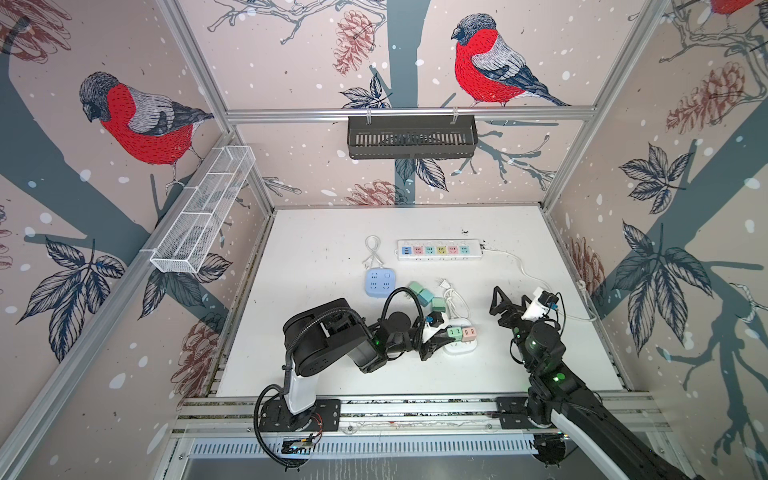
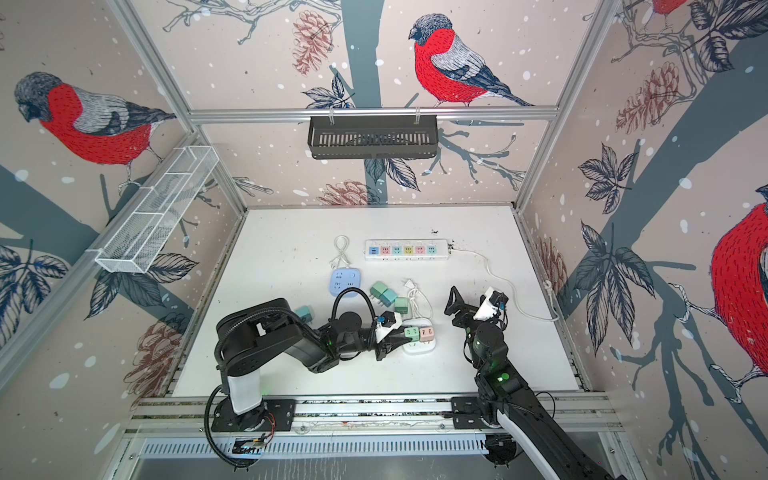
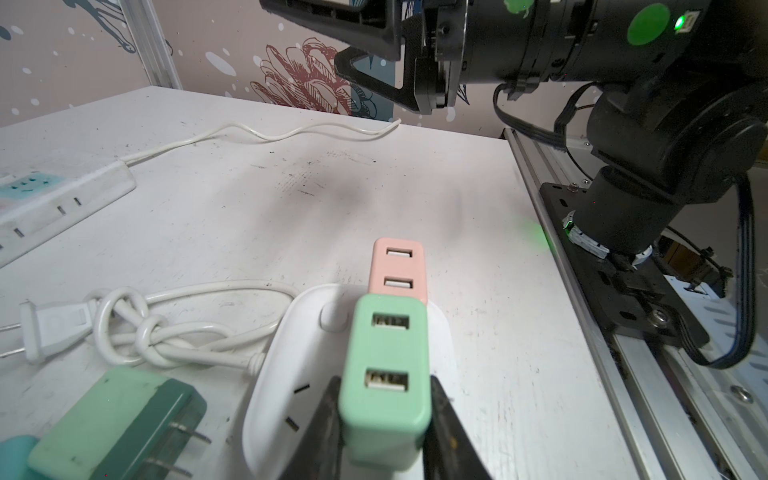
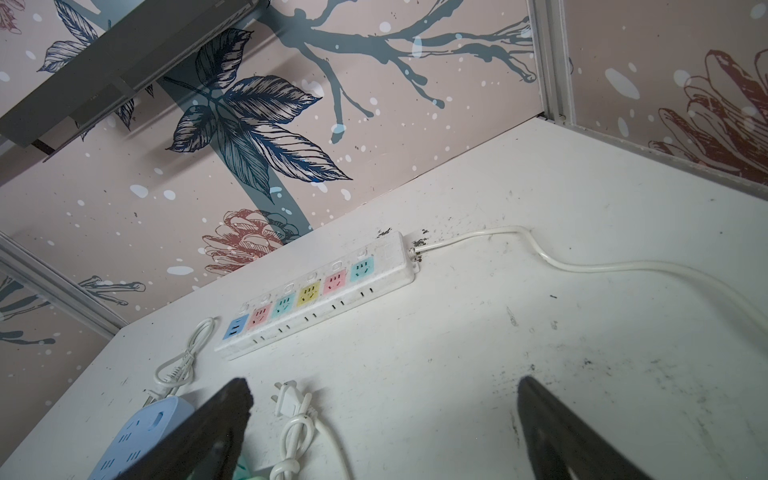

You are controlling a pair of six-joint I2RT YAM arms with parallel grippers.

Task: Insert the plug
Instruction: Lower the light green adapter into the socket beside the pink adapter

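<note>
I am holding the green plug with the left gripper. Its jaws are squeezed tight on the two sides of the plug, one finger on each side. I grab it by the sides so it stays straight and its top stays free.

The green plug sits on the white socket base, right beside the pink plug that is on the same base. I think this is the push-in step and it looks almost done. I cannot see the metal pins under the plug, so I cannot tell if it is all the way down.

The base is just lying on the table. Its own cord is tied in a knot next to it and goes nowhere. So I think the base could slide or tip if I push at a slant, and a straight push down is best.

The right gripper is up in the air, well apart from the base. Its jaws are spread wide and hold nothing. I think it waits there so it does not get in the way.

Another green plug lies on its side near the base, pins showing. The long power strip and the blue socket box are farther back, and nothing touches them.
</note>
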